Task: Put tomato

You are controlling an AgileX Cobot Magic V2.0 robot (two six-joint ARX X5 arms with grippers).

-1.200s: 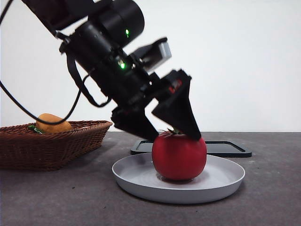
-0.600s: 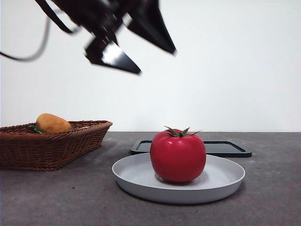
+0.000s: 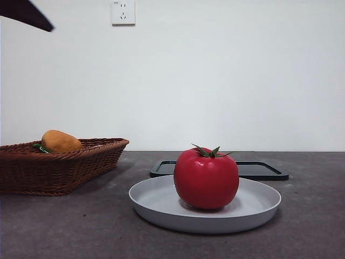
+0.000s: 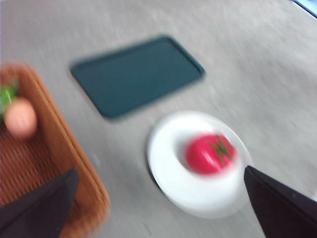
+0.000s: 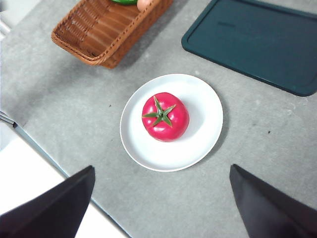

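The glossy red tomato (image 3: pixel 206 178) with its green stem stands upright, free of both grippers, in the middle of a white plate (image 3: pixel 259 208). From high above, the right wrist view looks straight down on the tomato (image 5: pixel 165 117) and plate (image 5: pixel 205 106), and my right gripper (image 5: pixel 162 168) is open and holds nothing. The left wrist view is blurred. It shows the tomato (image 4: pixel 210 153) on the plate (image 4: pixel 168 163) far below my open, empty left gripper (image 4: pixel 160 171). In the front view only a black tip of the left arm (image 3: pixel 27 13) shows at the top left corner.
A brown wicker basket (image 3: pixel 59 167) with an orange-yellow fruit (image 3: pixel 60 141) stands at the left. A dark flat tray (image 3: pixel 259 170) lies behind the plate. The same basket (image 5: pixel 106 29) and tray (image 5: pixel 257 39) appear from above.
The left gripper has let go of the tomato and risen up and to the left, almost out of the front view. The tomato stays on the plate.
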